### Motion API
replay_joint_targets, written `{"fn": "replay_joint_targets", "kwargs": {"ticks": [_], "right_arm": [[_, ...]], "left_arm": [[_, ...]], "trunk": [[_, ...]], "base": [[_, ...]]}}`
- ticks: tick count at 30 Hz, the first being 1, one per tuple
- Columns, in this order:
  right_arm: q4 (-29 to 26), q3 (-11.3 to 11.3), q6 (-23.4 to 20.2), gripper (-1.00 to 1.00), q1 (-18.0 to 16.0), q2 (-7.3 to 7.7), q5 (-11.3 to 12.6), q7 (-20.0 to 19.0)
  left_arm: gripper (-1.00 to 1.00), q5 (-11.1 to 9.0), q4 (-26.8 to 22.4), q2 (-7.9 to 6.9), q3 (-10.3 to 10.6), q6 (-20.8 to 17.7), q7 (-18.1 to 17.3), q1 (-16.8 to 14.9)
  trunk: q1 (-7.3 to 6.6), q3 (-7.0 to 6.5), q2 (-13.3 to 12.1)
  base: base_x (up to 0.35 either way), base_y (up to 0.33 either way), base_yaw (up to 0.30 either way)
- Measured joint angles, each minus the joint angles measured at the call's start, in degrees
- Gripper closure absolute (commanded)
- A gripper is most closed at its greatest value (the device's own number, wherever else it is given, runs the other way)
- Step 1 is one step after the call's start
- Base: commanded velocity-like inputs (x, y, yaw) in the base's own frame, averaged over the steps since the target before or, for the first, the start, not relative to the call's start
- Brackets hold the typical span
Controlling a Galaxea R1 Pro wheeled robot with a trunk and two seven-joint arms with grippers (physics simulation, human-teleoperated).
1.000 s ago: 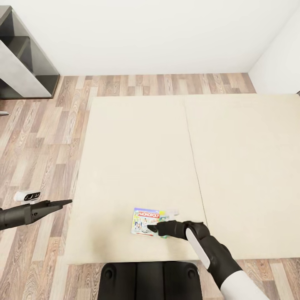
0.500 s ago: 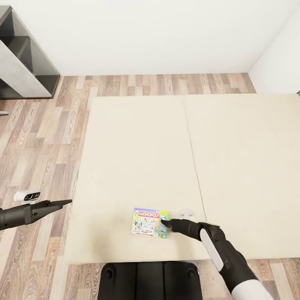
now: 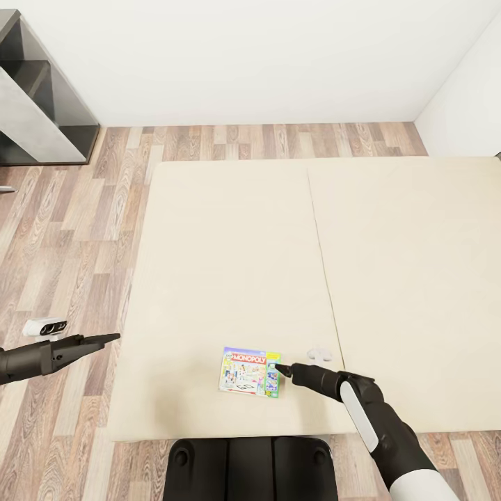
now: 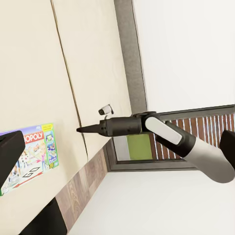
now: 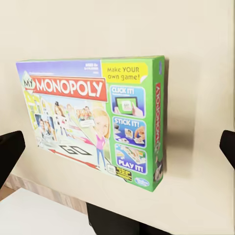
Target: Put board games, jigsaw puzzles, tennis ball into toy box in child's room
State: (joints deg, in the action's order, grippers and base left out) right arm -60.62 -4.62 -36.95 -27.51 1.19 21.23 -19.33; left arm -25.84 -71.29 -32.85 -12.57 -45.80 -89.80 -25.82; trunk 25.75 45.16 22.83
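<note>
We are looking first at the right claw, which is hovering low over the bed with its tip just beside the right edge of the Monopoly box. In the right wrist view its two dark fingertips are sitting far apart at opposite edges of the picture, so the claw is spread wide and gripping nothing. Between those fingertips the Monopoly box is lying flat on the cream mattress, lid up, its green side panel facing the claw and throwing a soft shadow on the bedding.

Moving outward in the head view, the box is resting near the bed's near edge, on the left mattress panel, a little left of the seam between the two panels. The right arm's small white wrist camera is showing just beyond the right forearm, close to the seam.

The left claw is hanging over the wood-plank floor beside the bed's left edge, well apart from the box; its fingers are spread wide apart, holding nothing. In the left wrist view we are seeing the right arm reaching across the bed, with the Monopoly box partly in view. A dark grey shelf unit is standing against the far wall.
</note>
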Motion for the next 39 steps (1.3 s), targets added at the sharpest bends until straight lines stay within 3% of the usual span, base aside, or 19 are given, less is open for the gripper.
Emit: {"fn": "replay_joint_targets", "kwargs": {"ticks": [6,20,39], "right_arm": [[1.8,0.1,0.0,-1.00,-0.4,-0.24,-0.3,0.6],[13.8,-0.4,0.7,-1.00,-7.4,-1.39,-0.7,3.4],[15.7,-0.5,0.6,-1.00,-10.0,-3.73,-0.8,3.7]], "left_arm": [[-1.00,0.0,0.0,0.00,0.0,0.0,0.0,0.0],[-1.00,0.1,0.0,0.00,0.1,0.0,0.0,0.0],[-1.00,0.1,0.1,0.00,0.1,0.0,0.0,0.0]], "trunk": [[0.00,0.00,0.0],[0.00,0.00,0.0],[0.00,0.00,0.0]], "base": [[0.000,0.000,0.000],[0.000,0.000,0.000],[0.000,0.000,0.000]]}}
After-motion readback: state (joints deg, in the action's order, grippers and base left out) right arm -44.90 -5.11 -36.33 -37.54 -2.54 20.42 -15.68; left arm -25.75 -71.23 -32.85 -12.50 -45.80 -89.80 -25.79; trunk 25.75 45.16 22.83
